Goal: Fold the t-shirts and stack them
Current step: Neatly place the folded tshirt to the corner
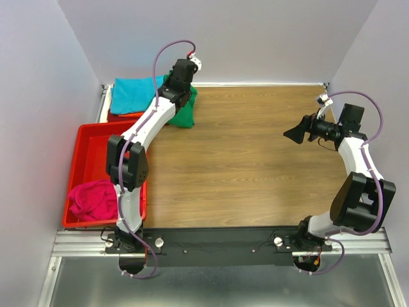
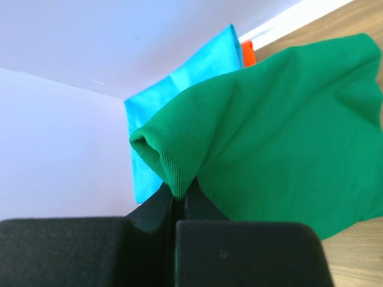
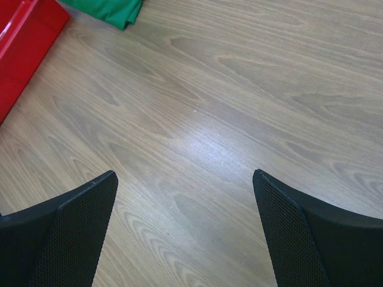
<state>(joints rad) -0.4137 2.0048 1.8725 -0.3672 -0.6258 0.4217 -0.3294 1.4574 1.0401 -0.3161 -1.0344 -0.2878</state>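
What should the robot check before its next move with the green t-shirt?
1. Is the left gripper shut on the edge of the green t-shirt? Ok.
2. Is the right gripper open and holding nothing, above the table? Ok.
3. Is the green t-shirt neatly folded? Cannot tell; the arm hides much of it from above.
4. Is the teal t-shirt lying flat in the far corner? Ok.
5. Is the magenta t-shirt folded? Not ok; it lies crumpled in the red tray.
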